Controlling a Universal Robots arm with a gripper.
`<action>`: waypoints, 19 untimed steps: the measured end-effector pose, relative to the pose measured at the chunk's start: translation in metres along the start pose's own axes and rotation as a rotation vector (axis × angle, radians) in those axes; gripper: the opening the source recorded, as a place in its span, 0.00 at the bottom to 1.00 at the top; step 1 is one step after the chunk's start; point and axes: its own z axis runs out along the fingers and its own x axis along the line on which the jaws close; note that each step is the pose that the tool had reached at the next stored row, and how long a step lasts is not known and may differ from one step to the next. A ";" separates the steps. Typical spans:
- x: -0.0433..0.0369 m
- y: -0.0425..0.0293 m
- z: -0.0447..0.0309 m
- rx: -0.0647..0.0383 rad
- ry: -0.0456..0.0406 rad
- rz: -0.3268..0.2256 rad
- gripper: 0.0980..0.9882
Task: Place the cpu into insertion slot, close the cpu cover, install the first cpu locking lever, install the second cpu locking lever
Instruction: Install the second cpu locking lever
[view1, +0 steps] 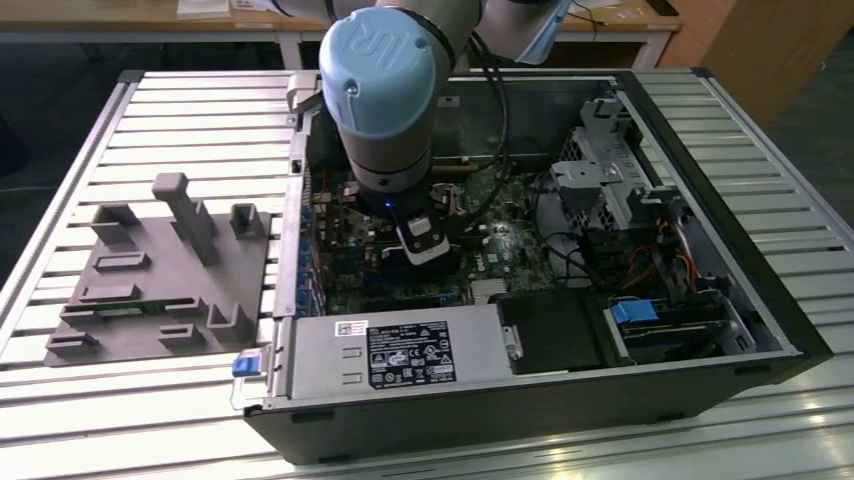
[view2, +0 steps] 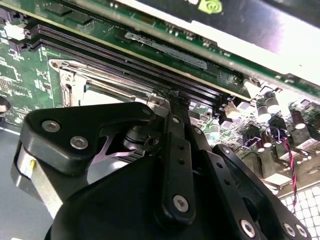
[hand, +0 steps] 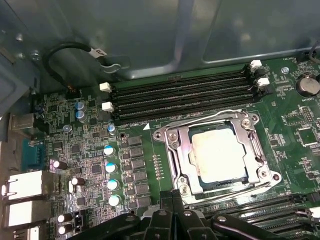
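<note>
The cpu (hand: 218, 152) is being seated in the insertion slot (hand: 176, 150), with the cpu cover (hand: 248, 131) lying closed around it. The gripper (hand: 172, 197) is being held pressed together at the socket's edge.

Exterior view high above case (view1: 747, 330), both wrist views near motherboard (hand: 65, 115)

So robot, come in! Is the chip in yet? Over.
Gripper low over board, at socket's edge. Cpu seated in slot, cover down around it. Nothing in the way.
</note>
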 end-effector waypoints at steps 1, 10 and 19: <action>0.0000 0.0003 -0.0008 0.000 0.0000 0.000 0.01; -0.0003 0.0061 -0.0161 0.000 -0.0007 0.000 0.01; -0.0007 0.0105 -0.0273 0.040 -0.0121 0.006 0.01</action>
